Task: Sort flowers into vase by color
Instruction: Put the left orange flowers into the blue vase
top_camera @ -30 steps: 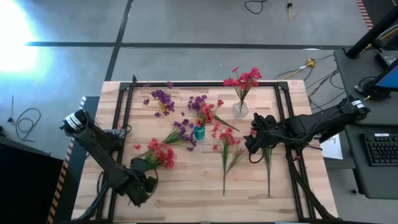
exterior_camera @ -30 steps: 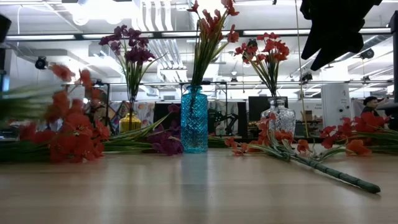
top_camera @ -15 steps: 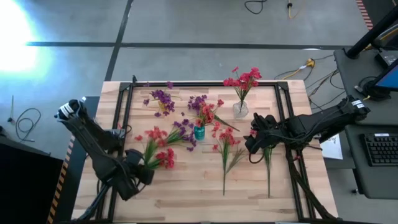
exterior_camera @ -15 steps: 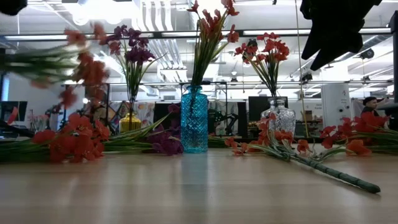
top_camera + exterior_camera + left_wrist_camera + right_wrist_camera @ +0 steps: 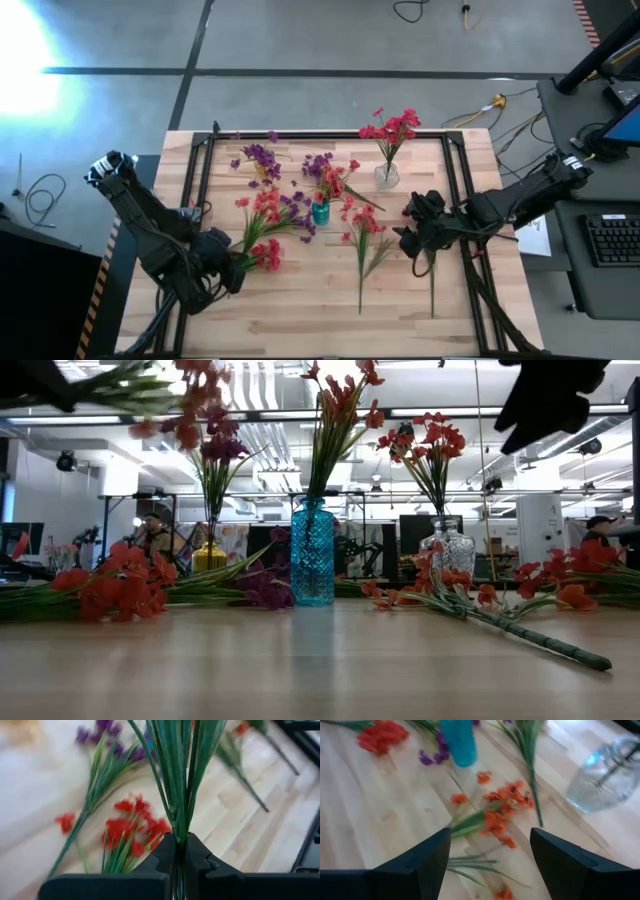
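Red sprig [image 5: 256, 212] was held in the left gripper [image 5: 232, 268], jaws clenched on the stem bundle just above the fingertips, as the left wrist view showed [image 5: 177, 820]. In the high view its blossoms sat over the left-middle of the table [image 5: 300, 310], near the purple sprig [image 5: 292, 215] lying beside the blue vase [image 5: 320, 211]. In the low view the held blossoms [image 5: 190, 400] were up high, well clear of the tabletop. Another red sprig [image 5: 266, 255] lay on the wood just beside the left gripper.

Blue vase already carried only red stems [image 5: 335, 420]. Clear vase [image 5: 387, 176] held only red blossoms [image 5: 392, 128]. Yellow vase [image 5: 209, 555] held purple flowers [image 5: 260, 157]. 2 more sprigs lay right of centre: 1 red [image 5: 362, 228], and 1 [image 5: 431, 270] under the right arm.

Right gripper [image 5: 415, 228] hovered above the table near the clear vase, jaws released and empty, the red sprig on the wood showing between its fingers in the right wrist view [image 5: 492, 822].

Step in hand, judged: carry phase, 1 red sprig lifted and on its way to a vase. Next move probably calls for swinging it across to the clear vase, tipping the stem down, and threading it into the narrow neck without knocking the stems already in, then letting go. The right arm sat close to that vase, so a clash was possible
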`<state>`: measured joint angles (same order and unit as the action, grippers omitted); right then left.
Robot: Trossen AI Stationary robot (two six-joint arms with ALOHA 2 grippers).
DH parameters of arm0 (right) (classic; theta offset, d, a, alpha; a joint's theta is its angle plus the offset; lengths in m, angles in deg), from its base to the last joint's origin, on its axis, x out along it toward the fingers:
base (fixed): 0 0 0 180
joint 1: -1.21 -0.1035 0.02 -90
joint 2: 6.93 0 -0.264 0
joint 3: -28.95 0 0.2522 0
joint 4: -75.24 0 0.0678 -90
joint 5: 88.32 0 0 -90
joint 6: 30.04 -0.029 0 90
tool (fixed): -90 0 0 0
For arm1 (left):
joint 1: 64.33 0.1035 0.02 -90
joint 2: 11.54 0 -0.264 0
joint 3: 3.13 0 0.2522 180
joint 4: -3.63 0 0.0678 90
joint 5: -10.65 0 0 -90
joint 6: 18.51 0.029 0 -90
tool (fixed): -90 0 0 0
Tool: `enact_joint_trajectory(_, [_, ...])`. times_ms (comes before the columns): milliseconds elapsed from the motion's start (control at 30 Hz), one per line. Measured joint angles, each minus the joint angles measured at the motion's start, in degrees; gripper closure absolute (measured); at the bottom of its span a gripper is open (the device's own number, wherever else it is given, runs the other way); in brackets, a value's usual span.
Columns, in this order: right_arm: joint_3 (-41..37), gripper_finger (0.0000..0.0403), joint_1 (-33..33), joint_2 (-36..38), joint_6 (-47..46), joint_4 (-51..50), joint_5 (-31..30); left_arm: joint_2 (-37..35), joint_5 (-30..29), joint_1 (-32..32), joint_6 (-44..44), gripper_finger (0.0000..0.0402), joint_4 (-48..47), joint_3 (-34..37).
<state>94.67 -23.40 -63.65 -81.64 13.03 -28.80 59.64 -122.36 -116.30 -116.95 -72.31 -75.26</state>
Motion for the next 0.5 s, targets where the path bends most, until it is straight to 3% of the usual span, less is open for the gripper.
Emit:
enact_joint_trajectory(300, [0.0, 0.0140, -4.4, -0.1, 11.2, 13.1, -4.4, 0.4, -9.7, -0.1, 41.1, 0.0401, 22.0, 0.0])
enact_joint_trajectory(500, [0.0, 0.0138, -5.9, -1.4, 22.3, 23.9, -9.1, 0.3, -15.9, 0.2, 61.4, 0.0401, 32.9, 0.0])
